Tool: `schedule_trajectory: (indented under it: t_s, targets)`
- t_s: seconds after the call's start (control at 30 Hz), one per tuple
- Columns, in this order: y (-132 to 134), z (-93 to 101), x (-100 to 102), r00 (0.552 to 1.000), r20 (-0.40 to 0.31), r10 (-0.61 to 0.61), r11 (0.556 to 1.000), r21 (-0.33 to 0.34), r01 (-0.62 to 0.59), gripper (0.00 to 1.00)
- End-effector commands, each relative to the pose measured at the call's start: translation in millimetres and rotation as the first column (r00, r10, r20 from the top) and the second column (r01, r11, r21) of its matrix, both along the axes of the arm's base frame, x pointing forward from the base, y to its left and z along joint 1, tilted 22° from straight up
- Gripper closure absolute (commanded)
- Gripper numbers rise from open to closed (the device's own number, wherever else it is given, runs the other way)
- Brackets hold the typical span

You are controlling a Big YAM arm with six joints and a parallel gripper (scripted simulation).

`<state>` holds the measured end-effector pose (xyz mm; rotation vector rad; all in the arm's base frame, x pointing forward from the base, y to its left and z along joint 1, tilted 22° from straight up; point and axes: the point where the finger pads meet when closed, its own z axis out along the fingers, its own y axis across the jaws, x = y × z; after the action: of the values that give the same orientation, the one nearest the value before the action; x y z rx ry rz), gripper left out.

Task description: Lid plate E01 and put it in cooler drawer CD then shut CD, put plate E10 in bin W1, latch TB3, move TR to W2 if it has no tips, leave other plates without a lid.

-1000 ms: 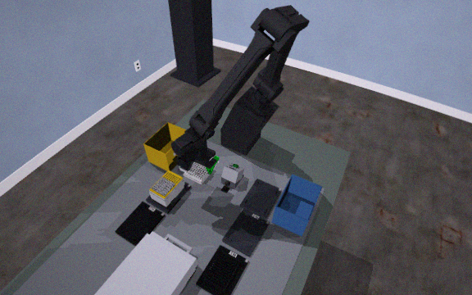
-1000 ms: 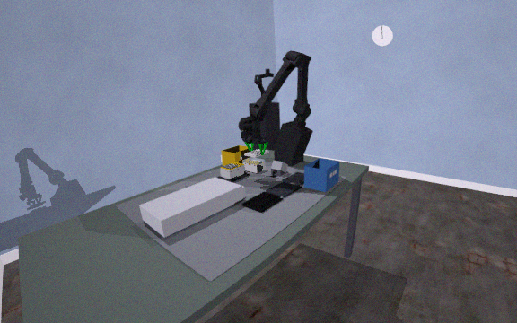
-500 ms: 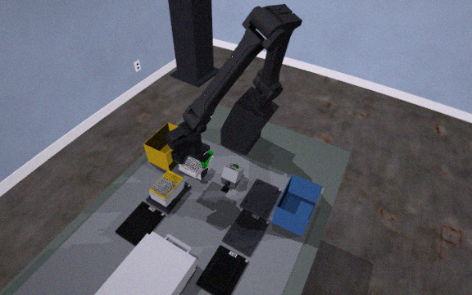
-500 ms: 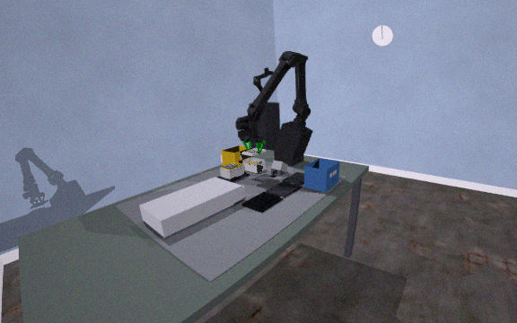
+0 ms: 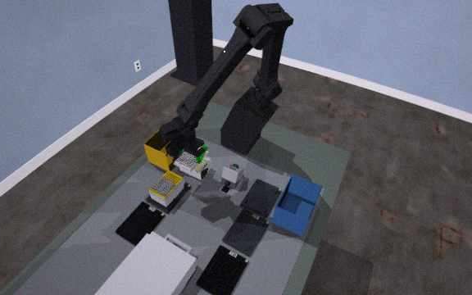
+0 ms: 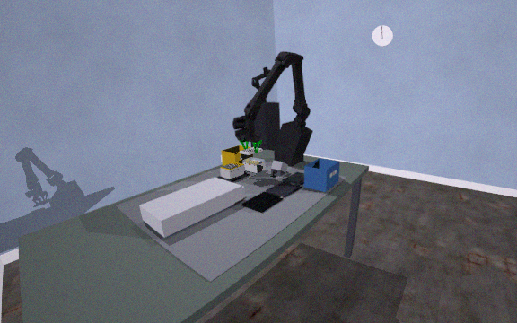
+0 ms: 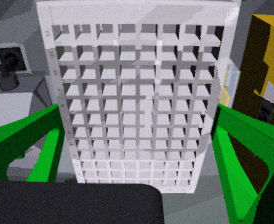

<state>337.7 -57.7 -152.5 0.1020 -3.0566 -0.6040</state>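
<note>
My gripper [image 5: 195, 155] is shut on the white assay plate [image 5: 187, 161], with its green fingers on the plate's two long sides. In the wrist view the plate [image 7: 137, 90] fills the middle, its grid of wells facing up, between the fingers. I hold it above the mat, over the tip box TB3 [image 5: 198, 169] and just beside the yellow bin W1 [image 5: 157, 153]. The bin's wall shows at the right of the wrist view [image 7: 268, 76]. In the exterior view the gripper [image 6: 250, 144] hangs a little above and to the right of the yellow bin [image 6: 232, 155].
The tip rack TR [image 5: 166, 188] with a yellow top stands in its nest in front of the bin. The DONE key block [image 5: 233, 173] is right of TB3. The blue bin W2 [image 5: 297, 203], several black nests [image 5: 260, 197] and the white cooler CD [image 5: 150, 268] lie nearer the front.
</note>
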Motion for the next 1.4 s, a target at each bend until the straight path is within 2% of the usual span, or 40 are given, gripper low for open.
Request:
schedule_trajectory:
  t_s: [0.0,0.07,0.47,0.53,0.57,0.63,1.03,1.1,1.13,1.2,1.37]
  targets:
    - [-19,12.4,26,0.998,0.069,0.010,1.000,-0.022,-0.009,1.00]
    - [-22,0.4,16,0.999,0.039,0.010,1.000,-0.013,-0.009,1.00]
    - [-51,-11.3,7,0.999,0.038,0.010,1.000,-0.014,-0.010,1.00]
    - [-51,-11.3,7,0.999,0.038,0.010,1.000,-0.014,-0.010,1.00]
    - [-58,-2.6,15,0.998,0.068,0.011,1.000,-0.028,-0.009,1.00]
    - [-59,-14.3,5,0.999,0.037,0.010,1.000,-0.014,-0.010,1.00]
    - [-89,-25.9,-4,0.999,0.037,0.010,1.000,-0.015,-0.010,1.00]
    - [-89,-25.9,-4,0.999,0.037,0.010,1.000,-0.015,-0.010,1.00]
    - [-97,-16.8,4,0.998,0.068,0.011,0.999,-0.034,-0.009,1.00]
    - [-96,-28.8,-7,0.999,0.036,0.011,1.000,-0.015,-0.010,1.00]
    - [-109,-33.7,-10,0.999,0.037,0.011,1.000,-0.017,-0.010,1.00]
